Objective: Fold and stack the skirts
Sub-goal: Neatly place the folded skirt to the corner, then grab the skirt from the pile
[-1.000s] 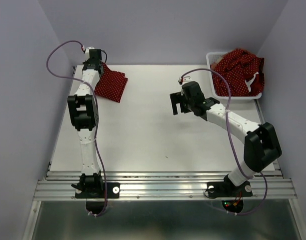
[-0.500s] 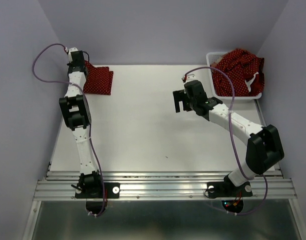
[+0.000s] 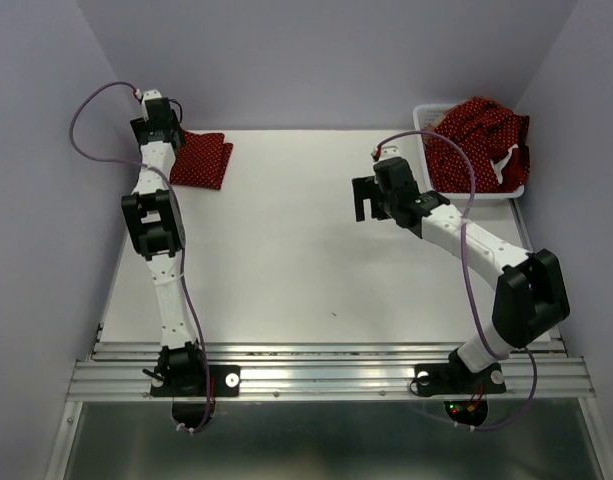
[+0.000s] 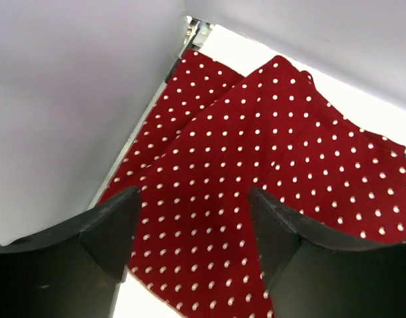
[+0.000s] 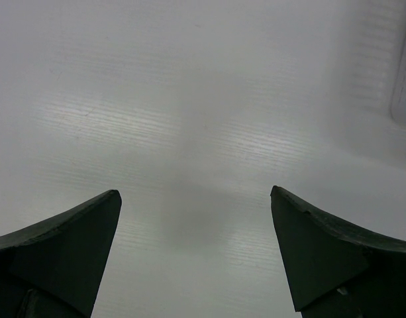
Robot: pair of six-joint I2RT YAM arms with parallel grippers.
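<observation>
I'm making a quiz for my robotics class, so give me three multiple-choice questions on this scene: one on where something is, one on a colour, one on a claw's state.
1. Where on the table does the folded polka-dot skirt lie?
A) its middle
B) its far left corner
C) its near edge

2. What colour is the basket?
A) white
B) blue
C) black

3. How is the right claw?
A) shut on a skirt
B) shut on nothing
C) open, holding nothing

Answers:
1 B, it lies in that corner under the left claw.
2 A, its rim shows white.
3 C, its jaws stand wide apart over bare table.
</observation>
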